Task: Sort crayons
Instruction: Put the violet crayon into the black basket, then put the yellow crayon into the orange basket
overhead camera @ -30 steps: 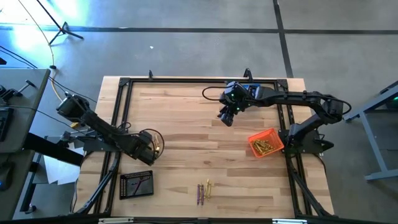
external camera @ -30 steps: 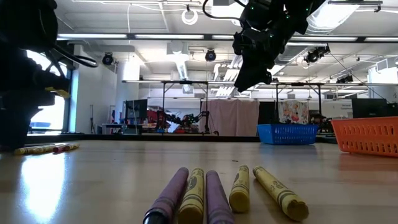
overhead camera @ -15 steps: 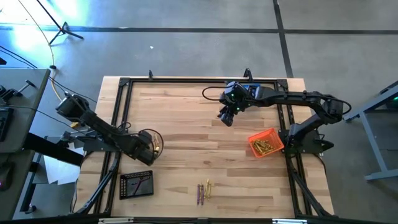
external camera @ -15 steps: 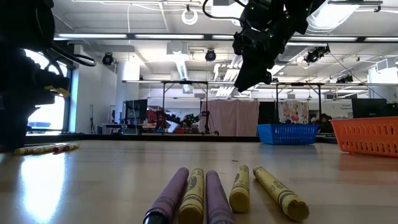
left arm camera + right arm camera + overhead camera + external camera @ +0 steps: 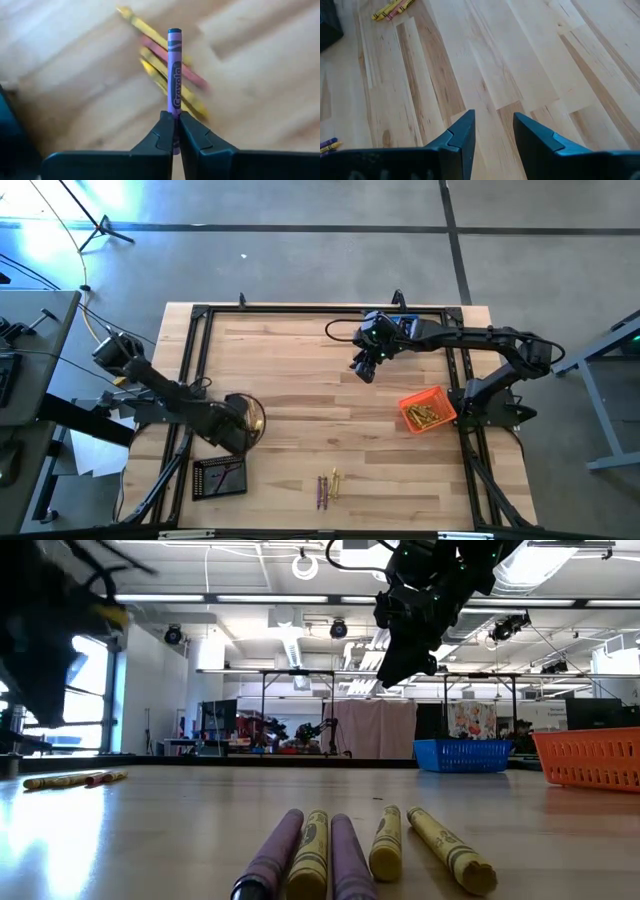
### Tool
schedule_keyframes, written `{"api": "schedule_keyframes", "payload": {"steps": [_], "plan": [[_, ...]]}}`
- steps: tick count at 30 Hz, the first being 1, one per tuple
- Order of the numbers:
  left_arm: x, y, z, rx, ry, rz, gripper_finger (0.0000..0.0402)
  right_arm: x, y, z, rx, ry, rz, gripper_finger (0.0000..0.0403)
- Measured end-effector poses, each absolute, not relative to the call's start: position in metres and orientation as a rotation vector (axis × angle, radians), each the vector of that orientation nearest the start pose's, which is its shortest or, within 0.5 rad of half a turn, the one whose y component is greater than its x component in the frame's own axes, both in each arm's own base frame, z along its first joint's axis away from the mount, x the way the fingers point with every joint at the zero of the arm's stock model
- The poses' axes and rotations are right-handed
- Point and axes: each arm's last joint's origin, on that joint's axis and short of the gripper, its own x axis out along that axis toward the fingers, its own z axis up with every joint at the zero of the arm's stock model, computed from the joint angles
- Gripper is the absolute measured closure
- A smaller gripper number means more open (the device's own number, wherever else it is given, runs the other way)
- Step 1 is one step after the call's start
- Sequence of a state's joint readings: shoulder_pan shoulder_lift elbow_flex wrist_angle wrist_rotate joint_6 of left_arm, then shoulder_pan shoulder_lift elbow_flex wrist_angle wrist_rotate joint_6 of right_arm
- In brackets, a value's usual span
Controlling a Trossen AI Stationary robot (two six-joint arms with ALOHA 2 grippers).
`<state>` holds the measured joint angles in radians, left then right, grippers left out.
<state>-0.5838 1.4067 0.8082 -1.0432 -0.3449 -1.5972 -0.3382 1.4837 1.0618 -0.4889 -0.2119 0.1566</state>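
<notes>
Our left gripper (image 5: 174, 131) pinches a purple crayon (image 5: 174, 70) tight, above blurry yellow and red crayons (image 5: 165, 75) on the table (image 5: 300, 380). Next comes a black basket (image 5: 220, 476), then five crayons in a row (image 5: 350, 845). Our right gripper (image 5: 493, 131) hangs high with fingers apart, holding nothing, near the orange basket (image 5: 426, 411).

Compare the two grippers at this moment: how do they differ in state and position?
The left gripper is shut on a purple crayon; the right gripper is open and holds nothing. In the high view the left gripper works near the table's left front, the right gripper hangs over the far middle. Both have two dark fingers.
</notes>
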Motion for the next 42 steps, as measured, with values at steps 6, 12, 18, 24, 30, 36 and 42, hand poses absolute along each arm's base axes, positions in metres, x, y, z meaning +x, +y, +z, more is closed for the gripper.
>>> {"api": "schedule_keyframes", "payload": {"steps": [6, 12, 18, 24, 30, 36, 42], "plan": [[0.174, -0.149, 0.225, -0.741, 1.156, 0.801, 0.0399, 0.289, -0.095, 0.245, 0.394, 0.869, -0.186, 0.0284], [0.15, -0.186, 0.239, -0.949, 1.2, 0.786, 0.0399, 0.289, -0.095, 0.245, 0.394, 0.869, -0.186, 0.0284], [0.143, -0.213, 0.223, -1.009, 1.201, 0.802, 0.0385, 0.289, -0.095, 0.245, 0.393, 0.869, -0.186, 0.0284], [0.145, -0.228, 0.203, -0.99, 1.315, 0.83, 0.0354, 0.289, -0.095, 0.245, 0.394, 0.869, -0.186, 0.0284], [0.146, -0.226, 0.211, -0.944, 1.262, 0.796, 0.0334, 0.289, -0.095, 0.245, 0.393, 0.869, -0.186, 0.0284], [0.153, -0.205, 0.229, -0.736, 1.089, 0.831, 0.0331, 0.289, -0.095, 0.245, 0.394, 0.869, -0.186, 0.0284], [0.177, -0.167, 0.23, -0.521, 0.982, 0.964, 0.0332, 0.289, -0.095, 0.245, 0.394, 0.869, -0.186, 0.0284]]}}
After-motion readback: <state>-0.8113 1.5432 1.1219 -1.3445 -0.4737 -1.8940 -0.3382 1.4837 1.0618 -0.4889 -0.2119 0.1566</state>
